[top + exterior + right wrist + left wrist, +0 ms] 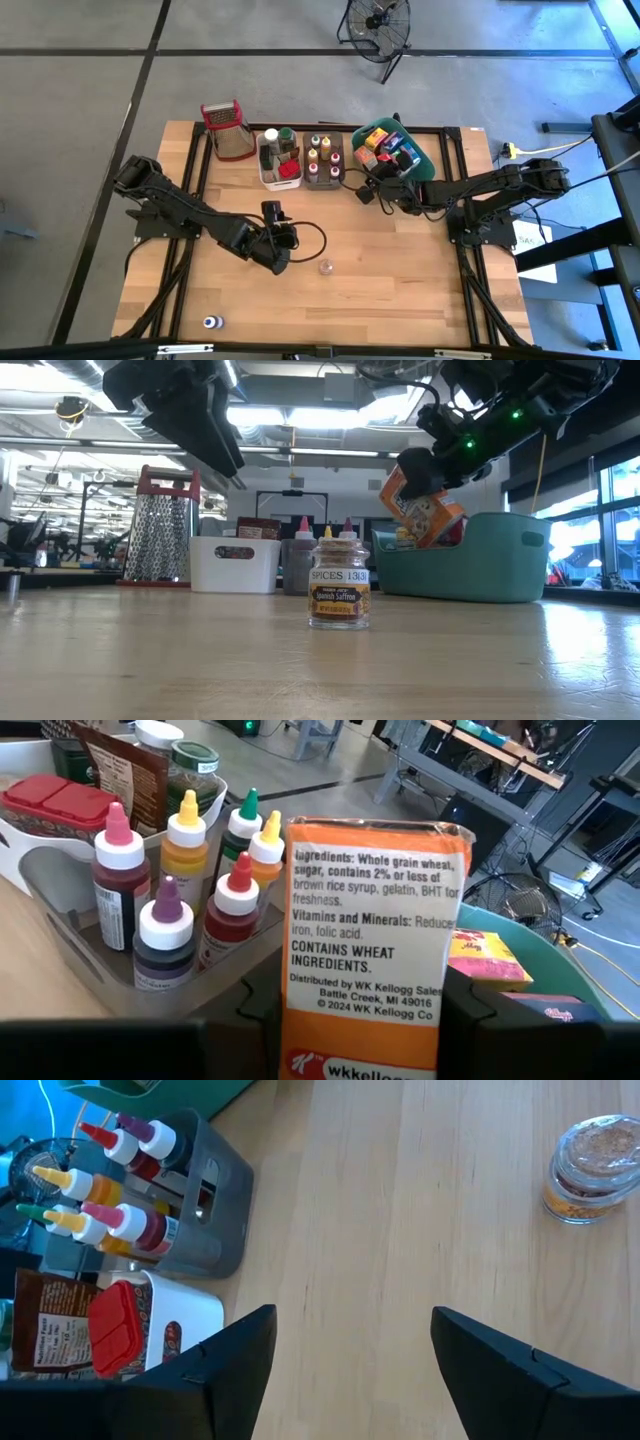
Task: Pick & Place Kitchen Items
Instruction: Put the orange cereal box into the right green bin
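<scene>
While the right claw pinches one orange box, the left claw gapes — one spice jar nearby.

Cereal box bottom was cut off by frame edge, hiding fingers' contact. Small bottle near counter front edge was too small to identify. Brown packet was half cropped.

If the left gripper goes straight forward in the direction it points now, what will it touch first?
Probably only the bare table. The left gripper stands open, and between its fingers lies plain wood. The spice jar sits off to one side of that line, the bottle rack to the other, though depth is uncertain.
</scene>
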